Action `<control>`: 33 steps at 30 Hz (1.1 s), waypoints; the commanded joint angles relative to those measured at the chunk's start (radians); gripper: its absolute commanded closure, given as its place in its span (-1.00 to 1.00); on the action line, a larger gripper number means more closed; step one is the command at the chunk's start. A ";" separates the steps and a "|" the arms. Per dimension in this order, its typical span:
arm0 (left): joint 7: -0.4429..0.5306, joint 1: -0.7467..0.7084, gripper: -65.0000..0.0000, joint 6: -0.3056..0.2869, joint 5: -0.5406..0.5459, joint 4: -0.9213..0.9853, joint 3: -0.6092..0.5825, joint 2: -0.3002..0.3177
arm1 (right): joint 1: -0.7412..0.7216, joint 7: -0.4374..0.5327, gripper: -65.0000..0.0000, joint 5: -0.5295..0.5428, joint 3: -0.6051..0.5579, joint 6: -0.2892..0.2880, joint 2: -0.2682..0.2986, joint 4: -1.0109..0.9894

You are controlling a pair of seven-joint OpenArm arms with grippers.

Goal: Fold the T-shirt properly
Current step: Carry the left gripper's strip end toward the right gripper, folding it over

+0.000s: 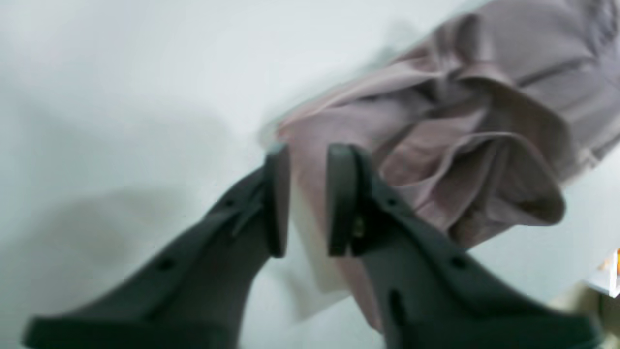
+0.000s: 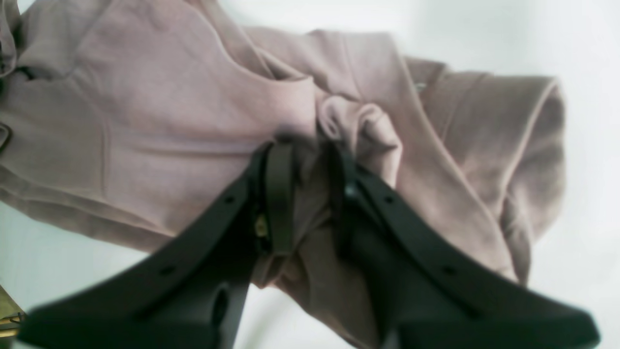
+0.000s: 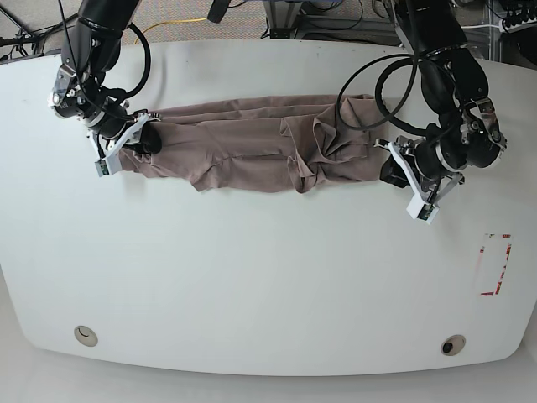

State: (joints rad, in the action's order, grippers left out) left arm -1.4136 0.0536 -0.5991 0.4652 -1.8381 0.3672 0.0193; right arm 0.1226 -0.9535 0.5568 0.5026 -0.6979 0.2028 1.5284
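The mauve T-shirt (image 3: 252, 151) lies bunched in a long wrinkled band across the far half of the white table (image 3: 252, 277). At its end on the base view's right, my left gripper (image 3: 390, 168) has its jaws close together, with nothing between them, above the shirt's edge. A folded sleeve of the T-shirt (image 1: 484, 121) lies just beyond. My right gripper (image 3: 149, 138) holds the opposite end. In the right wrist view it (image 2: 308, 148) is shut on a gathered pinch of the T-shirt (image 2: 169, 121).
A small red-marked label (image 3: 495, 264) lies near the table's right edge. Two round holes (image 3: 84, 336) (image 3: 453, 345) sit near the front edge. Cables (image 3: 168, 29) and equipment stand behind the table's far edge.
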 commanded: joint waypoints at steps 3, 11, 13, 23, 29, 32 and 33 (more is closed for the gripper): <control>0.021 0.016 0.74 0.001 -0.026 0.010 -0.024 -0.003 | -0.011 0.011 0.62 0.016 0.003 0.000 0.011 0.016; 0.083 0.024 0.74 0.003 -0.131 0.163 -0.139 -0.023 | -0.010 0.011 0.62 0.016 0.003 0.000 0.011 0.014; 0.090 0.024 0.74 0.003 -0.151 0.188 -0.179 -0.023 | -0.010 0.011 0.62 0.016 0.003 0.000 0.011 0.014; 0.086 0.024 0.74 -0.005 0.045 0.191 -0.475 -0.015 | -0.010 0.011 0.62 0.016 0.003 0.000 0.011 0.014; 0.029 0.042 0.73 -0.088 0.134 0.191 -0.601 -0.018 | -0.011 0.011 0.62 0.016 0.003 0.000 0.011 0.016; 0.017 0.056 0.73 -0.099 0.135 0.188 -0.638 -0.022 | -0.011 0.011 0.62 0.016 0.003 0.000 0.011 0.013; 0.017 0.064 0.73 -0.099 0.134 0.176 -0.638 -0.022 | -0.011 0.011 0.62 0.016 0.003 0.000 0.011 0.014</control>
State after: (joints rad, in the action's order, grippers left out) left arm -1.4075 0.0937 -0.6933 0.5842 -1.6295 -0.2703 0.0040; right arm 0.1226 -0.9535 0.5568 0.5026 -0.6983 0.2020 1.5284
